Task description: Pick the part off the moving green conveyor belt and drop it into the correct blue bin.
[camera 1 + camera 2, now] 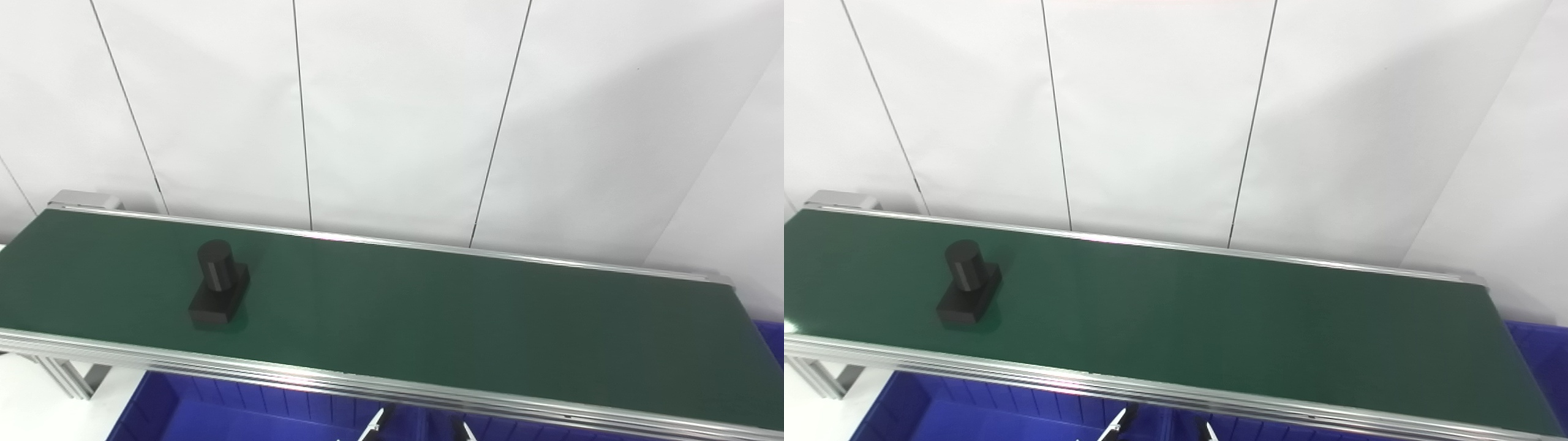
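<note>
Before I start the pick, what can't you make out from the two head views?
- Both hands: mostly out of both views; only small white tips poke up at the bottom edge.
- Blue bins: cut off by the bottom edge and hidden behind the conveyor's near rail, so their contents and dividers stay unclear. Another blue bin corner runs off the right edge.
- Black part: its far side and underside are hidden.
- Green belt: motion and direction can't be read.

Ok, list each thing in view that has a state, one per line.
black part: standing on its oblong base, cylinder up, on the left stretch of the belt, untouched.
green conveyor belt: carries only the black part; motion cannot be told from a still.
blue bin: below the near rail, open; the part that shows holds nothing.
left hand, right hand: only fingertips in view.
</note>
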You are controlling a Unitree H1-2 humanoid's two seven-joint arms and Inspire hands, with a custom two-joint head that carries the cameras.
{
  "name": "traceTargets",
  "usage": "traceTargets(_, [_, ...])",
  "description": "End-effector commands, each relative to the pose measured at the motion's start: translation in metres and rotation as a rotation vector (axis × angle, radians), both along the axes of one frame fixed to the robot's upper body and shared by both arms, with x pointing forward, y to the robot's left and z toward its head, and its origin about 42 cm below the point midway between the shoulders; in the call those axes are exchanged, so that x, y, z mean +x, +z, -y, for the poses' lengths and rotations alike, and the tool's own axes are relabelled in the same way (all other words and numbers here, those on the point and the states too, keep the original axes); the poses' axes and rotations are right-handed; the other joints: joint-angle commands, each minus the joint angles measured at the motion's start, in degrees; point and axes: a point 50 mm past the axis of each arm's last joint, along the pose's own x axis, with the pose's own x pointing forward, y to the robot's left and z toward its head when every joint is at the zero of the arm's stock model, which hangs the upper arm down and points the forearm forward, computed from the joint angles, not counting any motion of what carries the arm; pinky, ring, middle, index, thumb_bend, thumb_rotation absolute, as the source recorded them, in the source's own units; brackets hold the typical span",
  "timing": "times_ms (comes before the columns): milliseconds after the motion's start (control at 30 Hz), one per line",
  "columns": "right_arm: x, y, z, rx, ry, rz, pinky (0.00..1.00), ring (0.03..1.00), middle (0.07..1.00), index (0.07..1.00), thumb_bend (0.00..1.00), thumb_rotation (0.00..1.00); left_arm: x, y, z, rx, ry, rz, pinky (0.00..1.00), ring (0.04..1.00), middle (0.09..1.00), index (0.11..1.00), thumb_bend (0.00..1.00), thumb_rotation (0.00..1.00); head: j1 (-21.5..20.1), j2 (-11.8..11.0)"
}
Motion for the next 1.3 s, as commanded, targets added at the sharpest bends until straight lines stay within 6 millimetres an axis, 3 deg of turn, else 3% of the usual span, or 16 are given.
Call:
traceTargets(0, [0.011,0.011,-0.006,0.034,0.004,0.066,0.99,1.000,1.000,0.990,1.00,1.00,0.009,0.010,0.003,-0.029,0.016,0.066,0.94,1.000,1.000,0.993,1.00,1.00,0.0,0.0])
traceTargets(200, [0.012,0.010,-0.001,0.031,0.005,0.059,0.99,1.000,1.000,0.982,1.00,0.98,0.012,0.008,0.008,-0.015,0.011,0.070,0.93,0.997,1.000,0.993,1.00,1.00,1.1,-0.3])
traceTargets(367, [0.012,0.019,0.008,0.076,0.000,0.081,0.92,0.962,0.969,0.947,1.00,0.82,0.015,0.007,0.014,-0.019,0.012,0.070,0.93,0.998,1.000,0.991,1.00,1.00,2.6,-0.6])
traceTargets(567, [0.009,0.057,0.019,0.246,-0.042,0.193,0.78,0.833,0.870,0.897,1.00,0.64,0.018,0.007,0.020,-0.017,0.016,0.075,0.92,0.992,1.000,0.977,1.00,1.00,4.7,-0.8])
traceTargets(733, [0.010,0.090,0.016,0.332,-0.029,0.314,0.72,0.781,0.811,0.836,1.00,0.51,0.019,0.007,0.020,-0.033,0.012,0.064,0.93,0.995,1.000,0.979,1.00,0.97,4.7,-0.6])
traceTargets(1000, [0.020,0.147,0.003,0.432,-0.014,0.521,0.67,0.734,0.764,0.801,1.00,0.41,0.021,0.005,0.020,-0.019,0.012,0.062,0.90,0.987,0.999,0.975,1.00,0.96,5.2,-1.7])
traceTargets(1133, [0.026,0.161,-0.002,0.452,-0.011,0.565,0.64,0.719,0.750,0.795,1.00,0.35,0.022,0.004,0.020,-0.016,0.007,0.063,0.88,0.979,0.998,0.974,1.00,0.95,5.3,-1.9])
traceTargets(1267, [0.047,0.169,-0.006,0.431,-0.021,0.601,0.63,0.707,0.744,0.803,1.00,0.33,0.024,0.003,0.022,-0.014,0.010,0.057,0.88,0.977,0.995,0.969,1.00,0.94,5.7,-2.4])
